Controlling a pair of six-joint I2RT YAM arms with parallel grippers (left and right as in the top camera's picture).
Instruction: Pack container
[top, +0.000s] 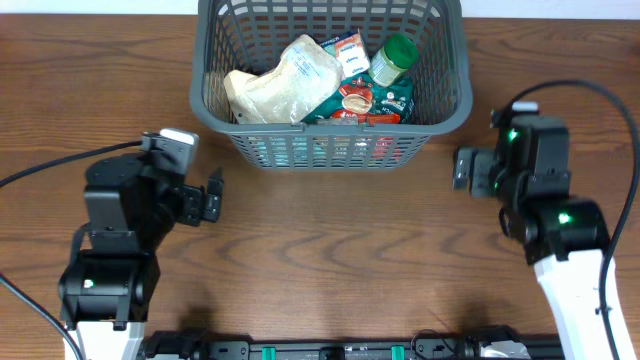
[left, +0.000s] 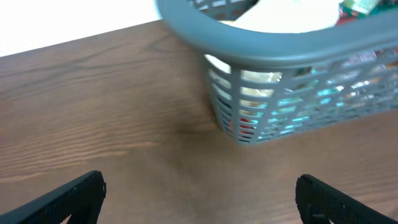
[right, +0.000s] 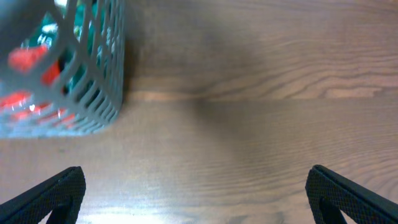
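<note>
Dark grey plastic lattice forms the container, which stands at the upper centre of the overhead frame on the brown wooden tabletop. Inside it lie a pale pouch, a green-capped bottle and a red and green packet. The left pincer sits below and left of the container, the right pincer just right of it, both clear of its walls

Seen from the left wrist, the container's rim fills the upper right and the black fingers are spread wide at the lower corners, released and empty

Seen from the right wrist, a blurred container corner is at upper left, and the fingers are likewise spread wide over bare wood, grasping nothing
</note>
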